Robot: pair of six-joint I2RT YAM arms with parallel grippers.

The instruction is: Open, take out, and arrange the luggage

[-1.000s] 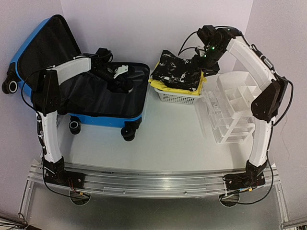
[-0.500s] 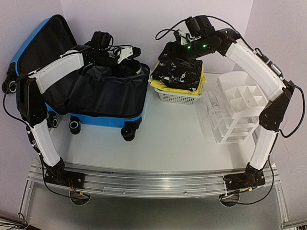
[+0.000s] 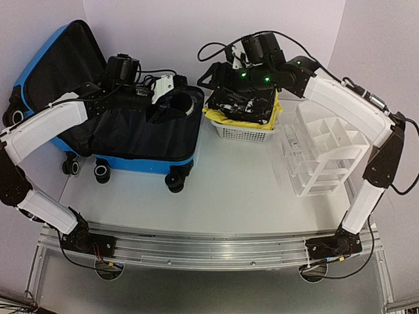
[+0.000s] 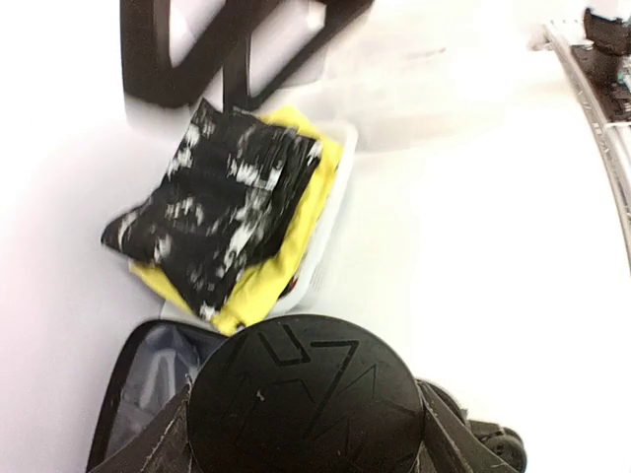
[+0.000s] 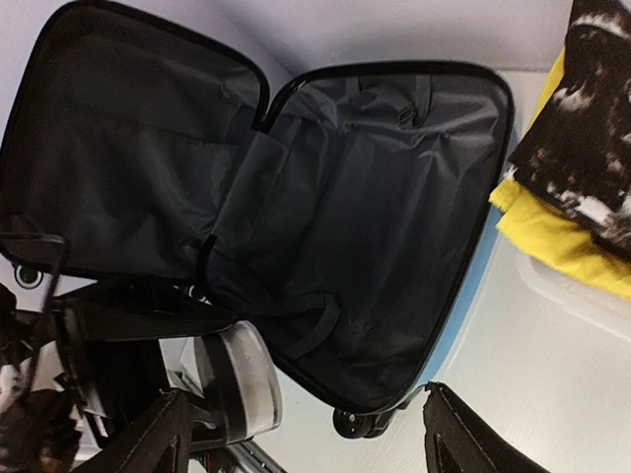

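Large bright blue hard-shell suitcase (image 3: 141, 161): upper left of the overhead view, lying open on the white table (image 3: 229, 190). The lid is propped up toward the rear left corner with its black lining facing out. Its outer face is turned away and not seen.

Left gripper (image 4: 304, 399): over the right end of the open case, closed around a black round object (image 4: 306, 424) with a zigzag embossed on its face. The object fills the bottom centre of the left wrist view and covers the gap between the fingers, so only their edges show on either side. What the object is: cannot tell. This view is blurred only in its upper part.

Right gripper (image 5: 308, 394): upper centre of the overhead view, near the back, between the case and the white slatted plastic basket (image 3: 243, 134). The right wrist view shows its fingers wide apart with nothing held. From overhead its jaws merge with dark surroundings and are unreadable.

The basket is mostly buried under a black-and-white patterned soft bag (image 3: 245, 101) and a yellow cloth (image 3: 219, 116), and anything beneath them is hidden. A clear plastic compartment organiser (image 3: 321, 147) stands at right, just beside the basket.
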